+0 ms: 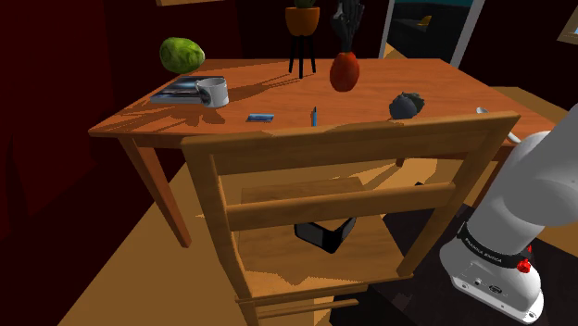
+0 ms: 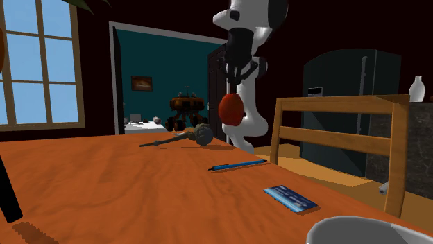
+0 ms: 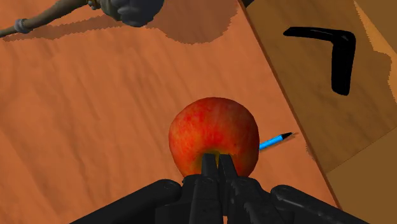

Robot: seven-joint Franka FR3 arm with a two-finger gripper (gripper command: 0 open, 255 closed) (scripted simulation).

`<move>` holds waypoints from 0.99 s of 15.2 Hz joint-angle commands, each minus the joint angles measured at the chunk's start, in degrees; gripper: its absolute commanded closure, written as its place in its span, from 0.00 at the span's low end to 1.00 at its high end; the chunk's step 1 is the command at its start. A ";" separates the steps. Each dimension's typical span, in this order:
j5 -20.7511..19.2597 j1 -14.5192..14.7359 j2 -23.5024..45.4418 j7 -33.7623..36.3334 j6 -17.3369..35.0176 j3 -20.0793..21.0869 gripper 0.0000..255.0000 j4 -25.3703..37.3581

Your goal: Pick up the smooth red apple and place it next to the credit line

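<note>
The black gripper (image 3: 216, 167) is pinching a red apple (image 3: 213, 137), with its fingers pressed close together on the apple's upper end. The apple is hanging directly beneath the gripper, clear of the wooden table (image 3: 95, 127). By its look, the fruit is firm, round and smooth-skinned, so it is likely to slip. A hold across its widest part would be surer. The white arm (image 2: 253, 14) is reaching over the table, with the hand pointing straight down. A blue pen (image 3: 275, 140) is lying below the gripper, slightly aside. The blue card (image 2: 291, 198) is lying beyond the pen, well apart from the gripper.
</note>
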 commanded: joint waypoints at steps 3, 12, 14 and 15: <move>-0.11 1.39 6.79 4.13 0.54 2.52 1.00 5.75; -2.34 5.26 22.35 11.49 0.15 6.21 1.00 20.53; -2.21 5.14 21.75 11.63 1.94 6.17 1.00 18.16; -2.16 5.09 21.49 11.70 2.81 6.15 1.00 17.02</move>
